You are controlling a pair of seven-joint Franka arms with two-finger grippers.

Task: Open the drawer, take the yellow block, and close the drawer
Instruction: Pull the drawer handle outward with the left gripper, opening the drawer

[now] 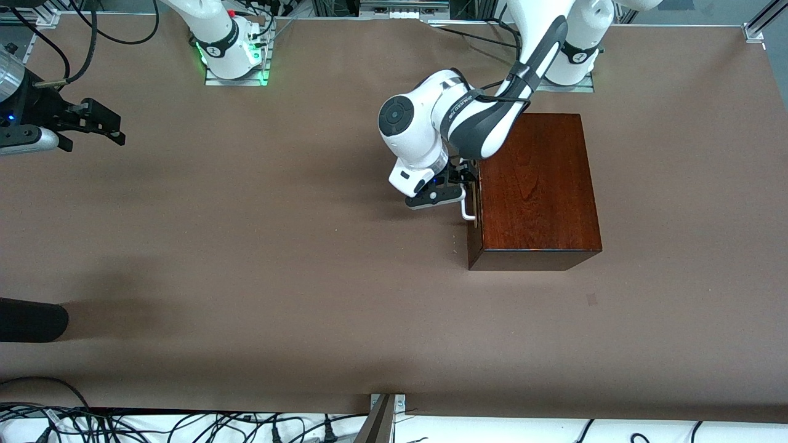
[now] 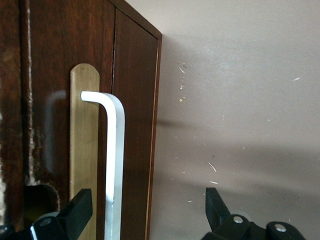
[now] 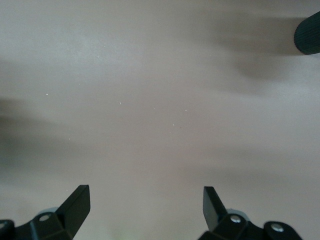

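The dark reddish-brown wooden box (image 1: 535, 184) stands toward the left arm's end of the table. Its drawer (image 1: 473, 246) is shut, with the front panel (image 2: 135, 100) facing the right arm's end. My left gripper (image 1: 466, 184) is in front of that panel, open, with the white bar handle (image 2: 115, 165) between its fingers (image 2: 80, 210) and untouched. The handle (image 1: 468, 208) also shows in the front view. The yellow block is hidden. My right gripper (image 1: 92, 132) waits open over bare table at the right arm's end, nothing between its fingers (image 3: 75, 205).
A dark rounded object (image 1: 31, 320) juts in at the right arm's end, nearer the front camera, and shows in the right wrist view (image 3: 310, 35). Cables (image 1: 184, 424) run along the table's near edge. Brown table (image 1: 277, 246) spreads in front of the drawer.
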